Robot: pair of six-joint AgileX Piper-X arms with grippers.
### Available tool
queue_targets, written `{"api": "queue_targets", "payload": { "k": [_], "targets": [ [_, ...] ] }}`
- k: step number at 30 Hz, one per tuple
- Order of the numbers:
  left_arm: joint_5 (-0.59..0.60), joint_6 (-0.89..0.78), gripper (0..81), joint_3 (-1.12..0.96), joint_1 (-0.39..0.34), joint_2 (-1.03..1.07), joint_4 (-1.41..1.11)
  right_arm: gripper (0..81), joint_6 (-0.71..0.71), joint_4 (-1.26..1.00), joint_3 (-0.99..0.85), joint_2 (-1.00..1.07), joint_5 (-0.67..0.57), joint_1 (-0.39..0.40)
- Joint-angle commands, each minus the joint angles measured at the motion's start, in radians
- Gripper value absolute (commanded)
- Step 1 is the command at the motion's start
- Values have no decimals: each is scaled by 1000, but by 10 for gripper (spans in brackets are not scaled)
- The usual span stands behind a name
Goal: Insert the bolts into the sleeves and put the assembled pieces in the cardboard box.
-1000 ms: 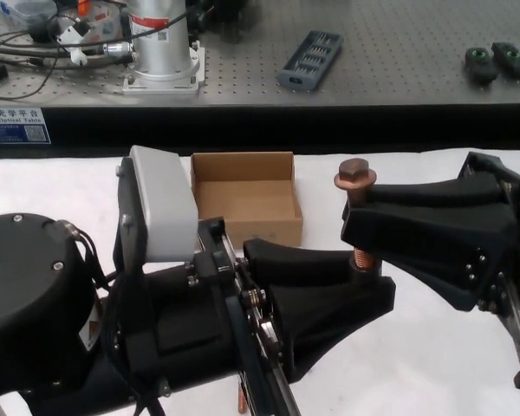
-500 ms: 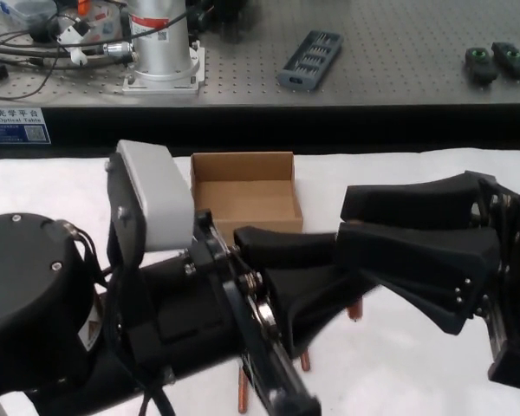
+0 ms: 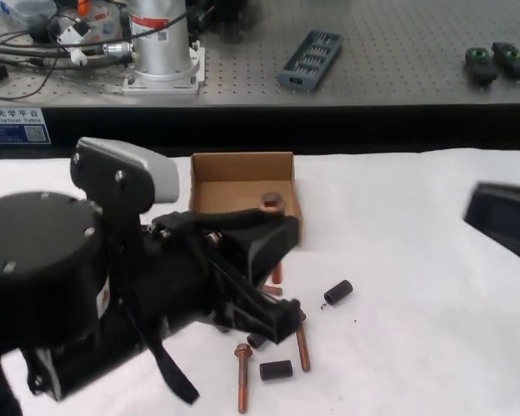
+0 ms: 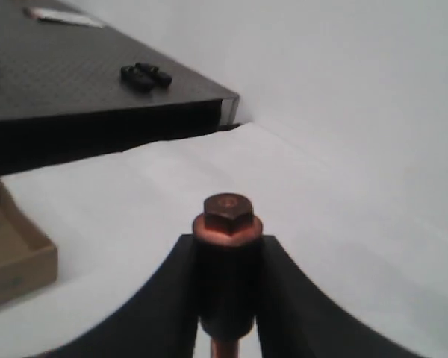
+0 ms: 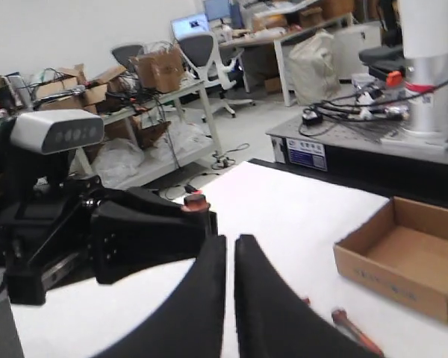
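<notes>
Copper bolt [image 4: 226, 216] and black sleeve [image 4: 225, 298] are joined, so the step in hand looks like carrying this piece to the box [image 3: 234, 171]. The left gripper [image 4: 226, 257] has its fingers [image 4: 160, 306] pinched on the sleeve. The bolt stands upright through it, head above the fingertips and shank showing below. In the high view the head sits by the box's front right corner, while the left wrist view shows the box off to one side. I judge the piece is near the opening but not yet over it.

To do this well, the arm should keep the piece upright, since only the head stops the bolt sliding out of the sleeve. It should bring the piece over the middle of the box floor, lower it clear of the walls, and spread the fingers only when it is low inside. A drop from height could bounce the bolt free.

Farther right, on the white worktop [image 3: 416, 347], lie loose bolts [image 3: 242, 377] and loose sleeves [image 3: 338, 292] just in front of the left arm, waiting for later rounds. A careless sweep on the way back could scatter them.

At the far right, well apart from the box, the right gripper [image 5: 229, 242] has its fingers [image 5: 265, 306] pressed almost together with nothing between them.
</notes>
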Motion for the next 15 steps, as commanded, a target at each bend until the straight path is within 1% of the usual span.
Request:
{"api": "queue_targets", "payload": {
  "k": [1,3,5,7,10,13,15],
  "targets": [
    [-13,-53,6,-131,80,-9,316,38,-4,10,0,-3,-10,-4],
    [-10,-53,6,-194,122,0,426,38,-50,91,0,-31,22,-15],
    [10,-53,6,-272,162,17,553,38,-96,178,0,-53,80,-17],
    [56,-46,6,-355,203,52,655,38,-122,254,0,-62,128,-17],
    [135,-20,6,-470,249,130,736,38,-125,338,0,-63,173,-17],
    [153,-20,6,-591,277,222,816,38,-125,403,0,-63,212,-17],
    [163,-20,6,-679,283,288,877,38,-125,432,0,-63,248,-17]
  ]
}}
